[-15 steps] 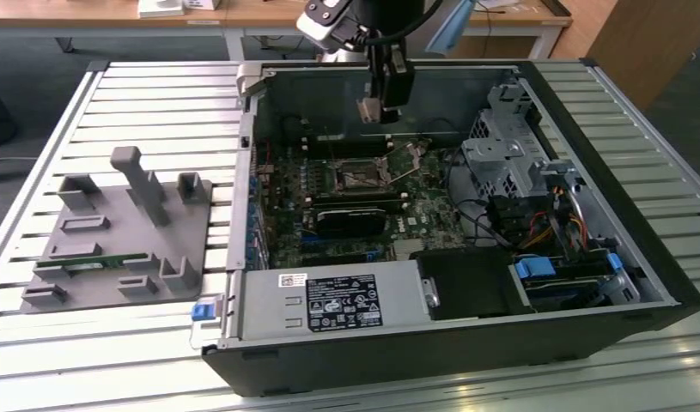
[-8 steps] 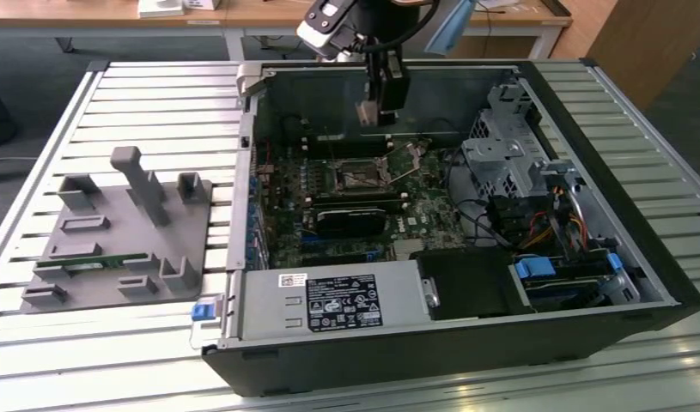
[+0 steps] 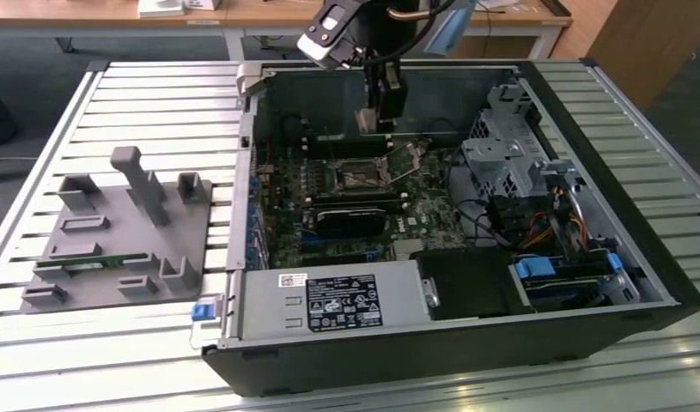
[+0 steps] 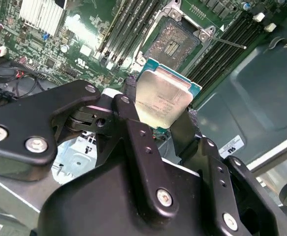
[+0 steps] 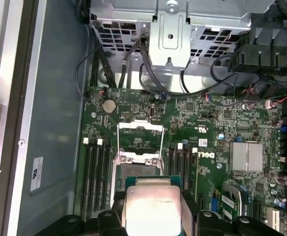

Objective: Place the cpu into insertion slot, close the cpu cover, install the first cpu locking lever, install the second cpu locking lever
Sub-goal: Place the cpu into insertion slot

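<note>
Pincer (image 4: 158,118) clamped on the cpu (image 4: 164,96), chip between its fingertips. The insertion slot (image 4: 175,44) sits bare beyond the tips, apart. Danger, I'd say: a skewed chip lands crooked, bending pins.

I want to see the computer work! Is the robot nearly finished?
Not nearly. Done: the thin silver metal cover frame is open, baring the small square black socket. In hand: the black hand grips the flat silver-grey square chip, clear of the socket. Left: chip not in, cover and thin metal levers not closed.
</note>
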Robot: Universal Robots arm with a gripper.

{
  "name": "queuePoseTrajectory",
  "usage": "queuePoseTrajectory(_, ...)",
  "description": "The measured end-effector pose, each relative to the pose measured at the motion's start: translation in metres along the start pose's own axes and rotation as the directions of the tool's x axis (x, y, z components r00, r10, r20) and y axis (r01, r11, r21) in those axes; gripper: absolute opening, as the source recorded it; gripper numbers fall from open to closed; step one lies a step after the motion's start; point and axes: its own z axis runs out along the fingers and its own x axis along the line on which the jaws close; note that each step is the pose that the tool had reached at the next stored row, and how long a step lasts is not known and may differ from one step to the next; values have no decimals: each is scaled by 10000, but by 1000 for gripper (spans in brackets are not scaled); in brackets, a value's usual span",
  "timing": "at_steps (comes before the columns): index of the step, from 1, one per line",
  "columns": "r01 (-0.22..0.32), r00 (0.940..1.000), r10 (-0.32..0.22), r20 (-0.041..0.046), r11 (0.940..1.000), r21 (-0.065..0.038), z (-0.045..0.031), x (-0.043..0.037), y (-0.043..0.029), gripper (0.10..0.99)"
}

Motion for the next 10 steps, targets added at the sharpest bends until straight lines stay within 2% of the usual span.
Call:
queuePoseTrajectory(5, 5, 10000, -5, 45, 10000, -5, 85, -1, -9, 529)
queuePoseTrajectory(10, -58, 10000, 58, 53, 10000, -45, 103, -1, -11, 529)
